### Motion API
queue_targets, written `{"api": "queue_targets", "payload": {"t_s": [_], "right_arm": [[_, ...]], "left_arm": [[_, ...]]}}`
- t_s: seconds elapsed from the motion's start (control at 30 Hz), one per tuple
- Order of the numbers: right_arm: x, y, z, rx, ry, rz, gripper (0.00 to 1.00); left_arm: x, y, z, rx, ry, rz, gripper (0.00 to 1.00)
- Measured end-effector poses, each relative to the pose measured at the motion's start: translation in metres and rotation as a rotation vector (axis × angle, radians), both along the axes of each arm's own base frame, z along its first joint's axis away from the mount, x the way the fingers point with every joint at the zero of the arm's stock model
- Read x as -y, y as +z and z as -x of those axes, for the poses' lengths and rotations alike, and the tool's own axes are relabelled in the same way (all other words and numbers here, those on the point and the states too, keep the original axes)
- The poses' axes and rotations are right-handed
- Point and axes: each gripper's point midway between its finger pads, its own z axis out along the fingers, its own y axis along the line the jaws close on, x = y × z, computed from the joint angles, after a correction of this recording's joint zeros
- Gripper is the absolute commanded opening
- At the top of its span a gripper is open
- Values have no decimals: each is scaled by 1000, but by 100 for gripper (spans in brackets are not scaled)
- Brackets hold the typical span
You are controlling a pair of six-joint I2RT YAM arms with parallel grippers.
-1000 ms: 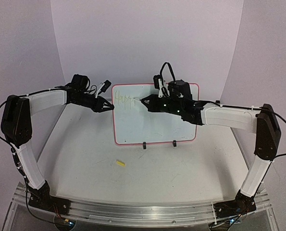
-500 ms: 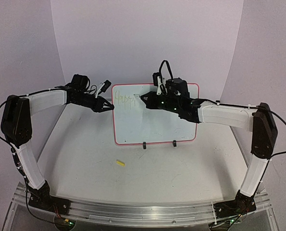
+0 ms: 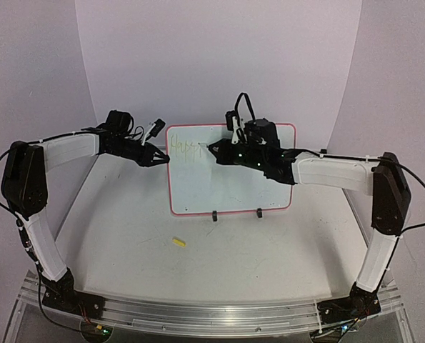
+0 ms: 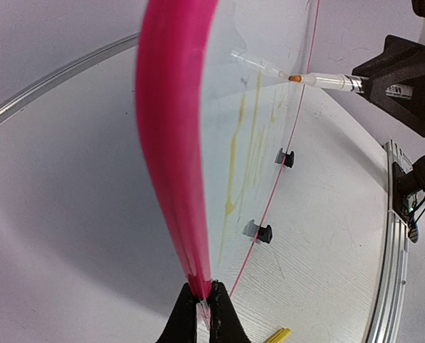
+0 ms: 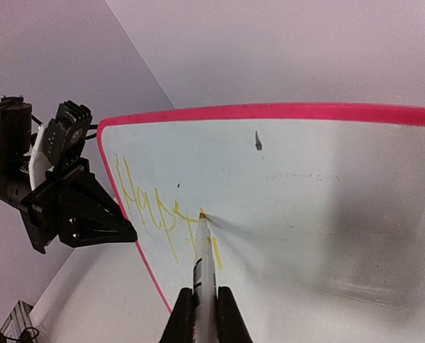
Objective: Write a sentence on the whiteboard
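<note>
The whiteboard (image 3: 230, 189) stands upright on its 2 black clip feet (image 3: 214, 215) toward the back of the table (image 3: 233, 271). The left gripper (image 3: 166, 160) has its jaws pinched tight on the board's pink left edge, which looks like bracing. The right gripper (image 3: 211, 148) has its jaws clamped on a thin marker (image 5: 203, 264). The marker's orange-yellow tip touches the board near the upper left, right at the end of the writing.

The sentence (image 5: 151, 207) is barely begun: faint yellow letters reading roughly "Happ", with a further stroke under the tip. I would say the job is at the writing step, late in the 1st word.

The next move calls for light, even pressure, with the tip held on the surface through the stroke and then stepped rightward along the same line. Meanwhile the left jaws must hold firm so the board does not tip back. A small yellow piece (image 3: 178, 242) lies on the table in front, well apart from the board.
</note>
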Motion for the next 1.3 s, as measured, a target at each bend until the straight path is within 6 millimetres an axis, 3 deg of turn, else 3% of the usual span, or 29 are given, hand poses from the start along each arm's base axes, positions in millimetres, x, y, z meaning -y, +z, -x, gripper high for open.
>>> {"api": "queue_targets", "payload": {"t_s": [0.27,1.3], "right_arm": [[10,2,9,9,1,3,0],[16,-14,6,-34,-29,56,0]], "left_arm": [[0,0,0,0,0,0,0],[0,0,0,1,0,0,0]]}}
